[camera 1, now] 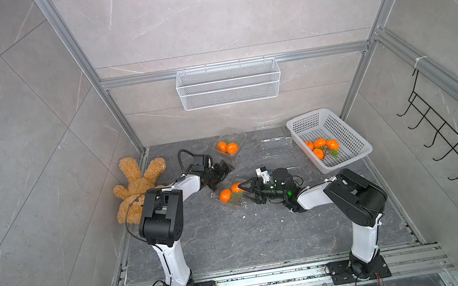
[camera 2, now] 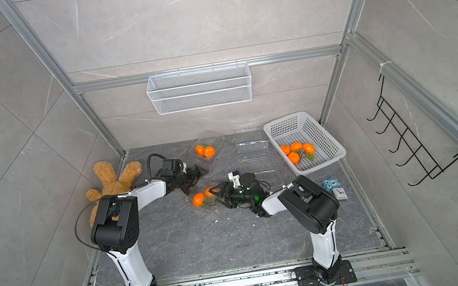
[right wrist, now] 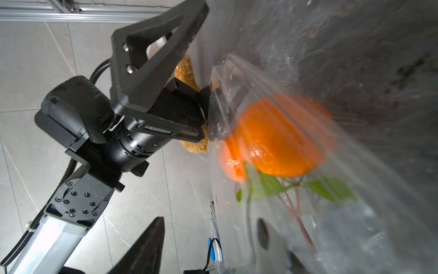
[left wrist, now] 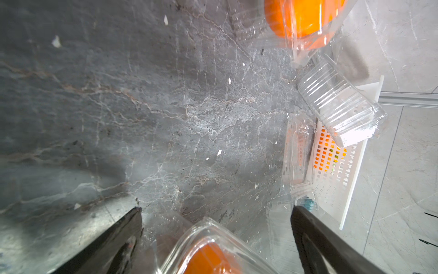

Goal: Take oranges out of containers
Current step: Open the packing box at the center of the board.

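Note:
A clear container (camera 1: 232,201) in the middle of the floor holds two oranges (camera 1: 225,195) with green leaves, seen in both top views (camera 2: 198,199). My right gripper (camera 1: 244,193) reaches it from the right. Its jaws stand apart astride the clear wall: one finger (right wrist: 147,246) is outside and the other shows through the plastic, near an orange (right wrist: 282,140). My left gripper (camera 1: 224,170) hovers open at the container's far side, with a corner of the container (left wrist: 208,227) between its fingers. A second container (camera 1: 234,155) at the back holds two oranges (camera 1: 228,147).
A white perforated basket (camera 1: 308,115) at the back right holds several oranges (camera 1: 320,144). Empty clear containers (camera 1: 275,143) lie between it and the back container. A brown plush toy (camera 1: 135,185) sits at the left wall. A wire mesh basket (camera 1: 228,84) hangs on the back wall.

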{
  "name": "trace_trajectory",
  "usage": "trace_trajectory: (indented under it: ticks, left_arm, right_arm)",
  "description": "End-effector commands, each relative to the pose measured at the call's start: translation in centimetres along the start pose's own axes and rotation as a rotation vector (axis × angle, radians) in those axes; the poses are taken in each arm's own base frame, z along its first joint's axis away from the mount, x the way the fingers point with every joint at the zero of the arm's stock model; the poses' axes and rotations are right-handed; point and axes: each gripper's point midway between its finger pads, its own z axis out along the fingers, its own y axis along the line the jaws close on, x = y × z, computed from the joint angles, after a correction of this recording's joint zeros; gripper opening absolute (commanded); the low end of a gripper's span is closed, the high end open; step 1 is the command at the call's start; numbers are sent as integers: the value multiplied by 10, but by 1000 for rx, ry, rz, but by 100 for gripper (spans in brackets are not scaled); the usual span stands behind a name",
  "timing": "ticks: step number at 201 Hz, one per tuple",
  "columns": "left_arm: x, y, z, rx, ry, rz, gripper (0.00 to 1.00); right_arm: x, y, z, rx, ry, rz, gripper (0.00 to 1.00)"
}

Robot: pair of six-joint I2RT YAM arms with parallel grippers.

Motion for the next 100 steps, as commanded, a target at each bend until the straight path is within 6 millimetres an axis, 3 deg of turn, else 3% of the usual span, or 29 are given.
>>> trace_trajectory:
  ticks: [1, 65, 100]
  left_arm:
    - [17, -27, 5, 68, 70, -4, 100]
    - [17, -32, 8, 77, 72, -3, 99]
    - [17, -36, 7, 83, 72, 0, 100]
  right_arm:
    - [11, 34, 11, -129, 54, -65, 62]
    - [25, 46, 18, -198, 121, -111, 62]
    - [24, 46, 16, -183, 98, -124, 61]
